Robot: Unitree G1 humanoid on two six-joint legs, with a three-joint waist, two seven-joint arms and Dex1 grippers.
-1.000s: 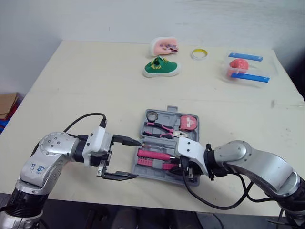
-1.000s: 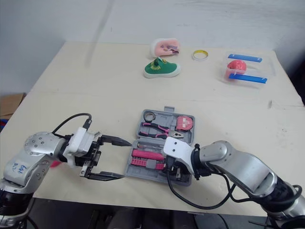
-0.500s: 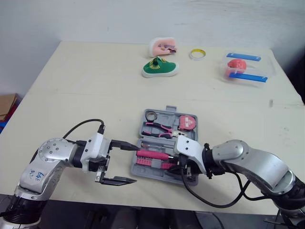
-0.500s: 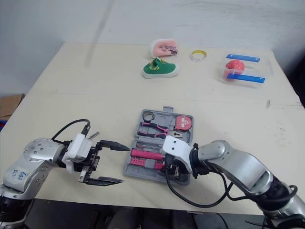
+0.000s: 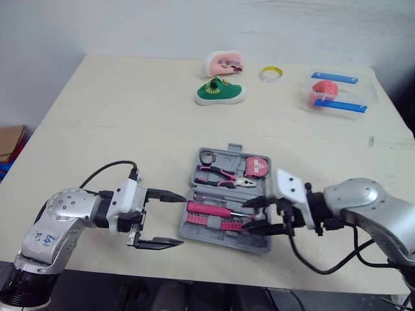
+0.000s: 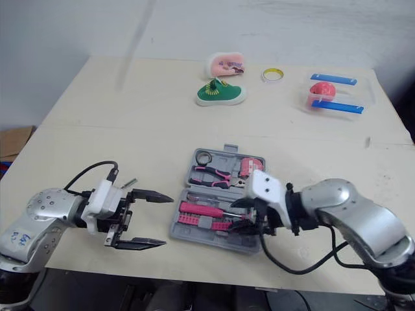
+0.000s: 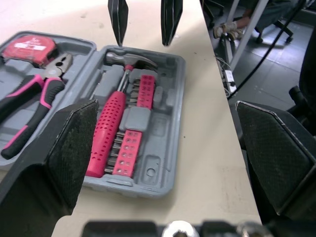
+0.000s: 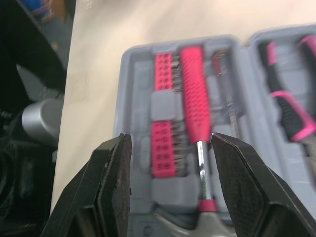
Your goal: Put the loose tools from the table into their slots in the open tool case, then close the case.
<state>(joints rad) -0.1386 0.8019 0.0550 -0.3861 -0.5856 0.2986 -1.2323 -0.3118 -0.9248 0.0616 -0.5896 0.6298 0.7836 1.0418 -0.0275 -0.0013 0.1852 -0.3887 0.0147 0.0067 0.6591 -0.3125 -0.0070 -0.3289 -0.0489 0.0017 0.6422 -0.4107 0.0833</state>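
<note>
The grey tool case (image 5: pixel 256 245) lies open flat on the table. Its far half holds pink-handled pliers (image 5: pixel 220 175), a pink tape measure (image 5: pixel 258 166) and a small ring. Its near half holds a pink-handled hammer (image 5: pixel 209 208) and pink bit strips (image 8: pixel 163 128). My left gripper (image 5: pixel 175 219) is open just left of the case, holding nothing. My right gripper (image 5: pixel 251 216) is open at the right end of the near half, fingers pointing left over the hammer's head end. In the left wrist view the case (image 7: pixel 163 148) lies between my fingers and the right gripper's fingertips (image 7: pixel 118 19) hang at its far end.
At the table's far side sit a green shoe (image 5: pixel 219 92), a pink toy (image 5: pixel 225 63), a yellow tape roll (image 5: pixel 272 73) and a clear box (image 5: pixel 334 94) with a red object and blue bars. The table's front edge runs just below the case.
My right gripper has risen and tilted over the case's near right part and now points left. My left gripper has backed slightly left off the case's edge.
</note>
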